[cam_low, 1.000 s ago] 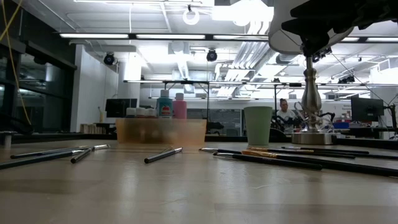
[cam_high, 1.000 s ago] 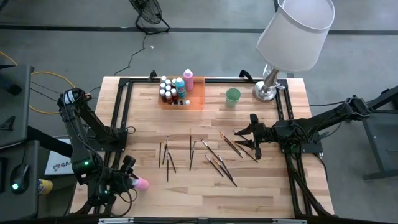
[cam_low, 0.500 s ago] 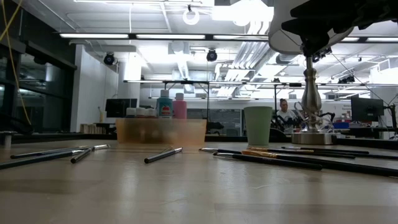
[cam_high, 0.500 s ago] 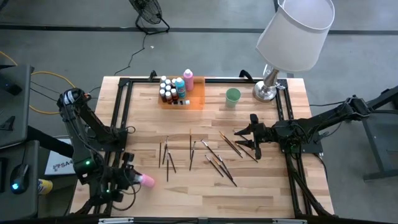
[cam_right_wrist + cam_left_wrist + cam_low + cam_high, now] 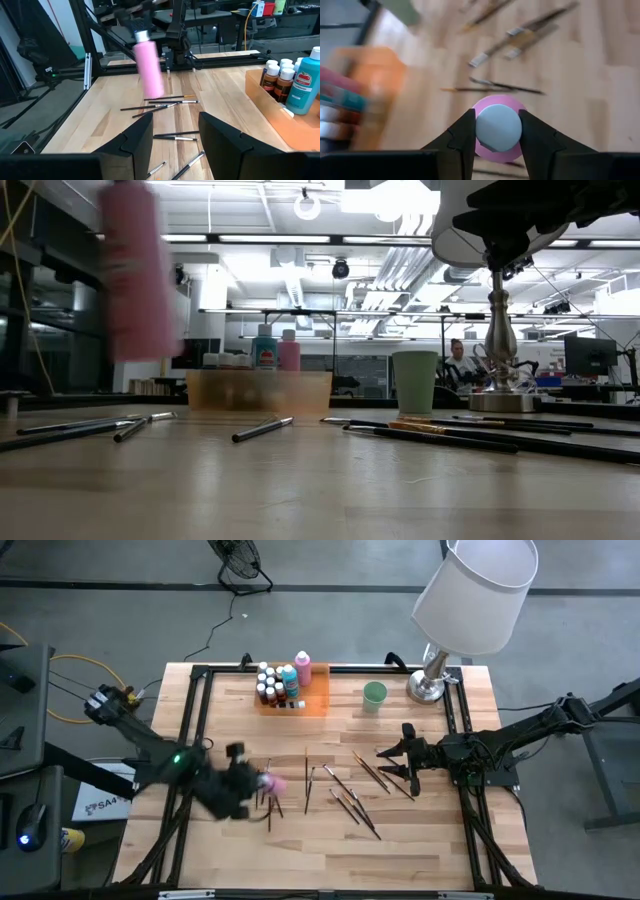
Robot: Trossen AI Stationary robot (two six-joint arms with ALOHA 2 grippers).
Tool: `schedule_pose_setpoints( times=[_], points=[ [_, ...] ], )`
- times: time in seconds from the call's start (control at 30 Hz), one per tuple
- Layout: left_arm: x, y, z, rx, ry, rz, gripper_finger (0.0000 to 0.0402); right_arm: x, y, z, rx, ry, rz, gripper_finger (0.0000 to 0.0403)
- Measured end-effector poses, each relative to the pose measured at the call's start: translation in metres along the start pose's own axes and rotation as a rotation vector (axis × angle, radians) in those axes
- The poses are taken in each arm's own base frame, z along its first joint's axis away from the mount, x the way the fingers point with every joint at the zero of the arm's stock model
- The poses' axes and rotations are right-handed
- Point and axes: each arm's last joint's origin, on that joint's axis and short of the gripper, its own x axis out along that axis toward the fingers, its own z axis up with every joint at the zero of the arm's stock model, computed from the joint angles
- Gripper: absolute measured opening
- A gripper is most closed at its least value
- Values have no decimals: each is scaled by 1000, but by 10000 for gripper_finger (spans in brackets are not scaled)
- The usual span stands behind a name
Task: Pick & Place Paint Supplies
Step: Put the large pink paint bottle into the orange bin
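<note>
The left claw (image 5: 250, 778) has swung in from the surface's near-left corner and is now hanging over the left cluster of brushes, gripping one pink paint bottle (image 5: 272, 783) by its white cap end, clear above the wood. The surface (image 5: 420, 840) is carrying a big white-shaded lamp (image 5: 470, 595) at the far right. The translucent orange tray (image 5: 312, 700) at the far edge is holding about ten more bottles (image 5: 275, 682), a tall pink and a blue one among them. One pale green cup (image 5: 374, 694) is standing beside it. Roughly a dozen paintbrushes (image 5: 345, 790) are lying scattered mid-surface. The right claw (image 5: 400, 762) is hovering released over the rightmost brushes.
</note>
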Motion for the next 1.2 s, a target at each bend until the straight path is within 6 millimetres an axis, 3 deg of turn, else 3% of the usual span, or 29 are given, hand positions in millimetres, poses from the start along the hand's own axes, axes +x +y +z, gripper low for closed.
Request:
schedule_pose_setpoints(
  times=[0.23,0.43,0.6,0.77,1.03,1.2],
  points=[
    [21,58,47,7,-60,121,116,0,0,0,0,0,0,152],
    [43,120,72,-50,-138,163,116,0,0,0,0,0,0,152],
    [62,168,75,-125,-136,250,116,0,0,0,0,0,0,152],
    [89,203,76,-160,-135,272,116,0,0,0,0,0,0,152],
    [138,247,66,-231,-80,367,116,0,0,0,0,0,0,152],
    [156,264,55,-320,-36,401,116,0,0,0,0,0,0,152]
  ],
)
